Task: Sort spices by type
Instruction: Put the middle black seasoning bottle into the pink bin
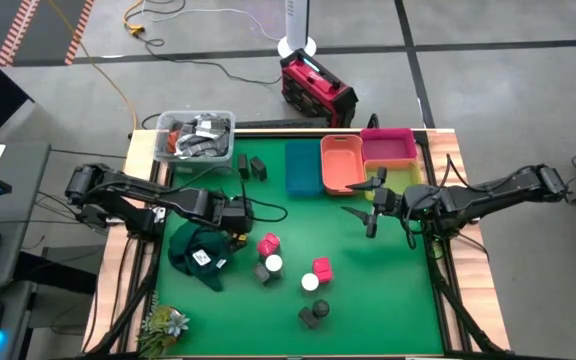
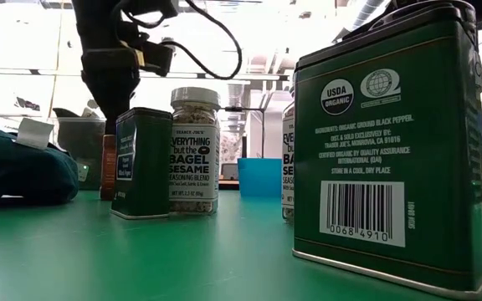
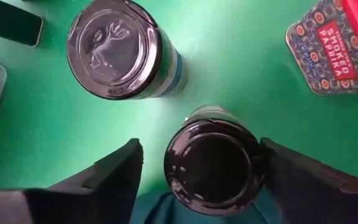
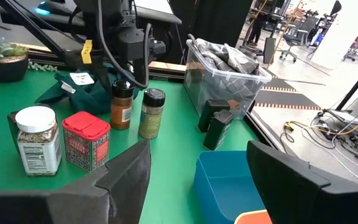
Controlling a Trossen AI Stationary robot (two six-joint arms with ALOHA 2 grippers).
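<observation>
My left gripper (image 1: 236, 226) is open and points down beside the dark green cloth (image 1: 200, 252). In the left wrist view its fingers stand on either side of a dark-capped jar (image 3: 213, 165), with a second dark-capped jar (image 3: 114, 50) and a red paprika box (image 3: 340, 50) nearby. Red boxes (image 1: 268, 244), white-capped jars (image 1: 273, 264) and dark round jars (image 1: 313, 317) stand on the green mat. Two dark tins (image 1: 251, 167) stand near the tub. My right gripper (image 1: 373, 215) hangs open above the mat near the bins and holds nothing. My left gripper (image 3: 201, 149) comes from above, pointing down, with the dark-capped jar's lid (image 3: 247, 168) between its fingers. One finger (image 3: 291, 180) lies right beside the lid's rim; the other (image 3: 120, 177) stands apart from it. I cannot tell whether any finger touches the jar, which stands upright on the mat.
Blue (image 1: 303, 168), orange (image 1: 342, 163), pink (image 1: 388, 147) and yellow-green (image 1: 398, 180) bins line the far edge. A clear tub of clutter (image 1: 196, 135) sits at the far left corner and a small plant (image 1: 163, 325) at the near left. A large dark green tin (image 2: 392, 142) stands close to the low camera.
</observation>
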